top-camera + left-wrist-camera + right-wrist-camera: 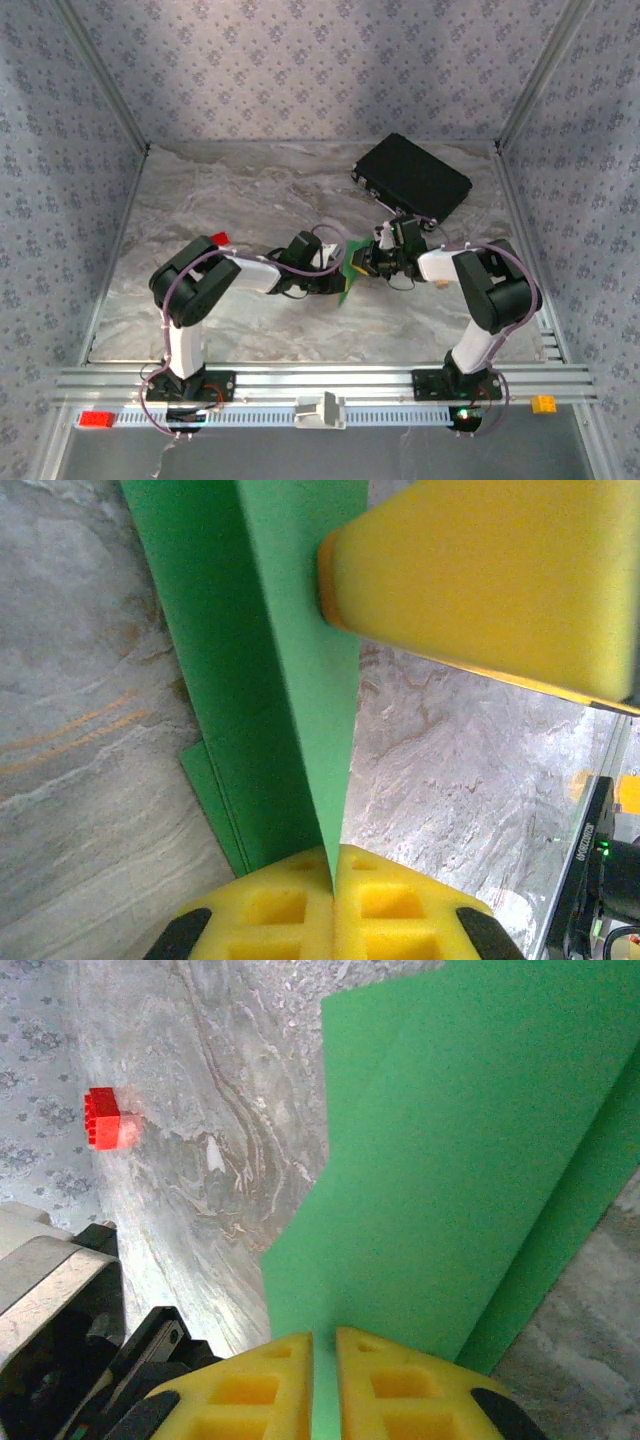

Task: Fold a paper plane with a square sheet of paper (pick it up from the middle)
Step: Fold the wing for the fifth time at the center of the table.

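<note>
The square sheet of paper [349, 279] is bright green, folded into layers, and held just above the middle of the table between both arms. In the left wrist view the paper [270, 680] runs up from my left gripper [335, 857], whose yellow fingers are shut on a raised flap's edge. In the right wrist view my right gripper [323, 1340] is part open around the paper [450, 1160], a thin green strip showing between its pads. The right gripper's yellow finger [480, 570] lies against the paper in the left wrist view. From above, the left gripper [336, 270] and right gripper [366, 262] almost touch.
A black case [412, 178] lies at the back right of the table. A small red block [220, 239] sits behind the left arm, and the same red block [103, 1118] appears in the right wrist view. On the front rail are a red block [97, 419] and an orange block [543, 403].
</note>
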### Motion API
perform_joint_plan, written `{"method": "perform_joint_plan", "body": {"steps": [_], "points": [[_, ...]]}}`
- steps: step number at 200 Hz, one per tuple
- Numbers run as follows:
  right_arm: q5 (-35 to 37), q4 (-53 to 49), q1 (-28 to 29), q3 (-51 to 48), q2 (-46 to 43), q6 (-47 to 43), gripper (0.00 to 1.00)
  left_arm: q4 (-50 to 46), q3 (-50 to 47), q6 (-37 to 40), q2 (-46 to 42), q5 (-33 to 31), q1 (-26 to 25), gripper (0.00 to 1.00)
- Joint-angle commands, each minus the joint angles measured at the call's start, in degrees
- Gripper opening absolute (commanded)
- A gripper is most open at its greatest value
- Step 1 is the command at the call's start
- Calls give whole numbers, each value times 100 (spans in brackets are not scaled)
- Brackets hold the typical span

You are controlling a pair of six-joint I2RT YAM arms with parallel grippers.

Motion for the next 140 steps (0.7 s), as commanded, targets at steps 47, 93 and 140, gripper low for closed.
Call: {"method": "perform_joint_plan", "body": {"steps": [47, 93, 140], "points": [[-11, -117, -31, 200, 258, -156, 15, -857, -74, -35, 417, -142, -1, 0], [168, -359, -22, 223, 310, -229, 14, -954, -33, -23, 426, -144, 1, 0], [371, -484, -7, 151, 250, -247, 14, -1001, -19, -18, 443, -137, -1, 0]]}}
